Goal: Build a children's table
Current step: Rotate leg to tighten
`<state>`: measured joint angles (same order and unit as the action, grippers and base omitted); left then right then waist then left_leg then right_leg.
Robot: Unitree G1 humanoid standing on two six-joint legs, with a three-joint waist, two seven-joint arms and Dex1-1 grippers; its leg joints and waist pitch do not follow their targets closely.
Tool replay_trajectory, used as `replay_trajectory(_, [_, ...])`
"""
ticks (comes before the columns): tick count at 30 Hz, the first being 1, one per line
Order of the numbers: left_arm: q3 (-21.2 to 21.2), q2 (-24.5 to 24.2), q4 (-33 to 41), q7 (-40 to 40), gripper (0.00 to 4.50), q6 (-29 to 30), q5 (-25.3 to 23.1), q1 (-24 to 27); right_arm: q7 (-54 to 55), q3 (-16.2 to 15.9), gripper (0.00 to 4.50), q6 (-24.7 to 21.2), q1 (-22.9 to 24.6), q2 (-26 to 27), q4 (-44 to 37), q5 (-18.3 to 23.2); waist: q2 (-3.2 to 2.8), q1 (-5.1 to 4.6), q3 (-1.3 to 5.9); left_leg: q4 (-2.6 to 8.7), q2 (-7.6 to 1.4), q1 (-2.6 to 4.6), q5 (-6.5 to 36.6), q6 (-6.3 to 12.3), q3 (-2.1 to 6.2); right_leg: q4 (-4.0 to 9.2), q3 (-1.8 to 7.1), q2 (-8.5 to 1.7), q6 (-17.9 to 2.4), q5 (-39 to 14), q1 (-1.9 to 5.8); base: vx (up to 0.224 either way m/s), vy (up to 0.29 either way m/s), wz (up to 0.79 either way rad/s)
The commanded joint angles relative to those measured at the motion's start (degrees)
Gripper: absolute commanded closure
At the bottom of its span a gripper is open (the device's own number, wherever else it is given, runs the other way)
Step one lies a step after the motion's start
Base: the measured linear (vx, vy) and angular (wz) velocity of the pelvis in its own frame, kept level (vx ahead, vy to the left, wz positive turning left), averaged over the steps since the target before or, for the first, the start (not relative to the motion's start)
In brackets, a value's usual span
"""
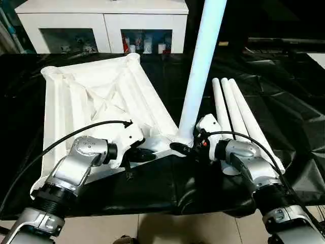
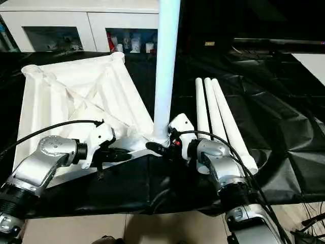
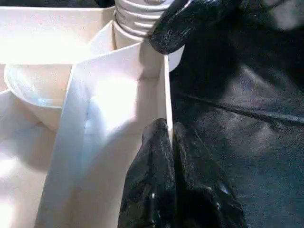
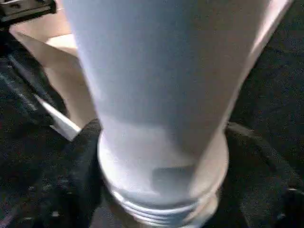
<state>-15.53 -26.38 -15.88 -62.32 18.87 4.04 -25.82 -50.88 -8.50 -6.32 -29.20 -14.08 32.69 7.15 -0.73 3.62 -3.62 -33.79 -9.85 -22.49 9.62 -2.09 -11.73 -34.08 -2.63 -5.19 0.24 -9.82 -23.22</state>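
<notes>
— One leg (image 1: pixel 202 66) stands upright in the near corner socket (image 1: pixel 183 138) of the tabletop (image 1: pixel 96 101), which lies ribbed side up on the black-covered surface (image 1: pixel 284 96). Which step would an onlooker call this?

— Seating the first leg, most likely. In the right wrist view the leg's ribbed end is not fully sunk in the socket, so it probably wants more turning or pressing.

— And the fingers?

— The left gripper (image 1: pixel 143 155) has its fingers (image 3: pixel 166 190) pressed together, closed on nothing wide; they lie against the thin rim wall of the tabletop just beside that socket, seemingly steadying it. The right gripper (image 1: pixel 184 149) sits on the other side of the socket, fingers (image 4: pixel 76 175) spread apart around the base of the leg; whether they truly clamp it cannot be told.

— What else lies near the socket?

— Three spare legs (image 1: pixel 238 114) lie side by side on the surface, just past the right gripper. Beyond the tabletop's far edge stands a white cabinet (image 1: pixel 101 20) with glass doors.

— The next move?

— Judging from this, the right fingers would need a firm hold low on the leg to drive it home while the left keeps the tabletop from sliding. The tall leg could tip if released early.
</notes>
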Motion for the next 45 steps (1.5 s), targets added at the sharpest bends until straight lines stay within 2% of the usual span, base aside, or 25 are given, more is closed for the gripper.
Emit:
replay_trajectory(1, [-0.1,-0.2,3.0,-2.8,4.5,-0.4,1.8,-0.3,0.2,0.8,1.17,-0.8,0.1,-1.0,-0.5,0.4,-0.08,-0.12,3.72,4.59,-3.41,1.71,15.2,1.69,1.59,3.26,2.21,-3.12,-14.5,-10.6,2.09,0.0,0.0,0.0])
replay_trajectory(3, [-0.2,-0.2,3.1,-2.7,4.5,-0.3,2.0,-0.2,-0.6,0.4,1.39,-1.2,0.5,-0.9,-0.9,0.6,-0.06,-0.11,3.73,4.55,-3.38,1.7,14.6,1.86,1.57,3.22,2.21,-3.06,-14.6,-10.2,2.11,0.0,0.0,0.0])
replay_trajectory(12, [-0.4,0.0,3.3,-2.7,4.5,-0.1,2.1,-0.1,-0.5,0.2,1.71,-1.7,1.6,-0.9,-1.8,0.6,-0.18,-0.12,3.72,4.5,-3.37,1.7,14.2,1.92,1.58,3.23,2.2,-3.06,-14.5,-10.1,2.06,0.0,0.0,0.0])
replay_trajectory(17, [-0.5,2.0,1.5,0.8,4.5,-0.2,0.9,-0.6,5.5,0.9,1.77,-1.6,1.9,0.7,0.4,-1.5,-0.05,-0.17,3.78,4.5,-3.32,1.68,14.3,1.82,1.6,3.23,2.18,-3.06,-14.5,-10.2,2.14,0.0,0.0,0.0])
replay_trajectory(18, [-0.5,4.0,-0.9,4.6,4.5,-0.5,-0.7,-1.6,9.9,1.5,1.77,-1.5,1.8,2.4,2.1,-2.3,-0.06,-0.3,3.65,4.59,-3.3,1.59,14.7,1.43,1.62,3.31,2.2,-3.06,-14.4,-10.9,2.05,0.0,0.0,0.0])
replay_trajectory(19, [-0.5,4.2,-1.0,4.8,4.5,-0.5,-0.7,-1.6,10.1,1.6,1.77,-1.5,1.8,2.5,2.2,-2.3,-0.07,-0.45,3.39,4.75,-3.31,1.79,16.5,0.7,1.6,3.75,2.32,-3.11,-13.9,-13.7,1.78,0.0,0.0,0.0])
replay_trajectory(21, [-0.8,6.5,-3.6,8.4,4.5,-0.8,-2.2,-2.8,15.1,2.3,1.77,-1.9,1.6,4.7,4.0,-2.9,-0.06,-0.53,3.37,4.88,-3.26,2.02,19.1,-0.57,1.78,4.13,2.32,-3.25,-12.7,-18.1,1.75,0.0,0.0,0.0])
replay_trajectory(23, [-1.0,7.4,-4.5,9.8,4.5,-0.7,-2.8,-3.3,17.1,2.5,1.77,-1.9,1.4,5.5,4.7,-3.2,-0.11,-0.59,3.38,4.95,-3.25,2.05,20.4,-1.23,1.94,4.27,2.35,-3.29,-11.8,-20.0,1.68,0.0,0.0,0.0])
replay_trajectory(24, [-1.2,10.5,-7.1,14.0,4.5,-0.3,-4.0,-4.9,25.7,4.6,1.77,-3.2,0.0,8.6,8.1,-3.3,-0.11,-0.55,3.34,4.97,-3.25,2.28,21.1,-1.42,1.92,4.53,2.43,-3.3,-11.3,-20.9,1.44,0.0,0.0,0.0])
replay_trajectory(25, [-1.3,10.7,-7.2,14.2,4.5,-0.3,-4.0,-5.0,26.1,4.7,1.77,-3.2,-0.1,8.8,8.3,-3.3,-0.13,-0.65,3.25,4.97,-3.12,2.56,21.9,-1.9,1.93,4.72,2.43,-3.27,-11.1,-22.4,1.17,0.0,0.0,0.0])
replay_trajectory(26, [-1.3,12.0,-8.5,16.1,4.5,-0.2,-4.5,-5.7,29.9,5.7,1.77,-3.7,-0.9,10.0,10.0,-3.2,-0.37,-0.67,3.34,5.0,-3.18,2.52,22.2,-2.31,2.08,4.7,2.43,-3.36,-10.9,-23.1,1.24,0.0,0.0,0.0])
replay_trajectory(28, [-1.2,13.9,-10.4,18.9,4.5,0.0,-5.1,-6.9,34.6,7.1,1.77,-4.0,-2.2,11.4,12.7,-2.8,-0.23,-0.67,3.39,5.05,-3.16,2.57,22.9,-2.64,2.12,4.88,2.36,-3.29,-10.4,-23.2,1.18,0.0,0.0,0.0])
replay_trajectory(30, [-1.1,16.4,-13.3,22.9,4.5,-0.3,-6.2,-8.3,40.1,8.9,1.77,-4.2,-4.2,13.1,16.4,-2.2,-0.41,-0.8,3.37,5.04,-3.05,2.76,24.9,-2.98,2.16,5.1,2.32,-3.24,-9.9,-24.8,0.9,0.0,0.0,0.0])
replay_trajectory(31, [-1.0,17.2,-14.2,24.3,4.5,-0.5,-6.8,-8.8,41.3,9.1,1.77,-4.0,-4.8,13.5,17.5,-2.3,-0.35,-0.69,3.35,4.94,-2.99,3.07,26.0,-3.04,2.15,5.39,2.33,-3.25,-9.4,-25.7,0.66,0.0,0.0,0.0])
replay_trajectory(33, [-1.1,18.2,-15.7,26.3,4.5,-1.7,-7.7,-9.4,42.6,9.0,1.77,-3.3,-5.7,14.1,19.2,-3.0,-0.4,-0.74,3.26,4.92,-2.95,3.2,27.6,-3.08,2.21,5.78,2.21,-3.26,-8.7,-27.3,0.46,0.0,0.0,0.0])
replay_trajectory(34, [-1.8,18.5,-16.7,26.5,4.5,-3.0,-8.5,-9.6,41.7,8.6,1.77,-1.6,-6.3,14.6,20.0,-3.3,-0.31,-0.71,3.33,4.86,-2.9,3.28,28.5,-2.91,2.24,6.0,2.13,-3.34,-8.1,-28.4,0.32,0.0,0.0,0.0])
replay_trajectory(38, [-2.2,18.4,-16.5,25.0,4.5,-3.4,-8.8,-9.0,38.7,9.1,1.77,0.9,-6.8,14.9,19.6,-2.9,-0.26,-0.77,3.45,5.19,-3.0,2.78,28.6,-2.68,2.5,5.9,2.01,-3.41,-7.2,-28.3,0.66,0.0,0.0,0.0])
replay_trajectory(39, [-2.3,17.9,-16.1,24.3,4.5,-3.6,-8.8,-8.6,37.6,9.1,1.42,1.5,-6.7,14.8,19.0,-2.6,-0.03,-0.79,3.48,5.31,-3.05,2.48,27.7,-2.44,2.5,5.75,2.01,-3.38,-7.4,-27.4,0.83,0.0,0.0,0.0])
replay_trajectory(41, [-2.6,16.3,-14.6,21.9,4.5,-4.0,-8.4,-7.5,33.8,9.2,1.42,2.8,-6.3,13.8,17.2,-1.5,-0.12,-0.69,3.66,5.34,-3.15,2.13,26.3,-2.04,2.52,5.39,2.09,-3.54,-7.9,-25.6,1.13,0.0,0.0,0.0])
replay_trajectory(42, [-2.7,15.8,-14.0,21.1,4.5,-4.3,-8.3,-7.1,32.7,9.1,1.42,3.2,-6.1,13.3,16.5,-1.2,-0.09,-0.63,3.87,5.4,-3.23,1.69,23.8,-1.38,2.45,5.04,2.16,-3.52,-8.4,-22.5,1.54,0.0,0.0,0.0])
replay_trajectory(43, [-2.6,15.1,-13.3,20.2,4.5,-4.1,-8.0,-6.6,31.0,9.0,1.02,3.4,-5.9,12.7,15.6,-0.7,-0.09,-0.55,3.85,5.34,-3.27,1.63,23.0,-1.16,2.37,4.97,2.19,-3.54,-8.7,-21.2,1.52,0.0,0.0,0.0])
replay_trajectory(45, [-2.5,14.8,-13.0,19.7,4.5,-4.0,-7.9,-6.4,30.1,8.7,1.0,3.4,-5.8,12.3,15.1,-0.7,0.13,-0.42,3.83,5.08,-3.18,1.54,20.5,-0.06,2.01,4.54,2.31,-3.45,-10.3,-17.9,1.64,0.0,0.0,0.0])
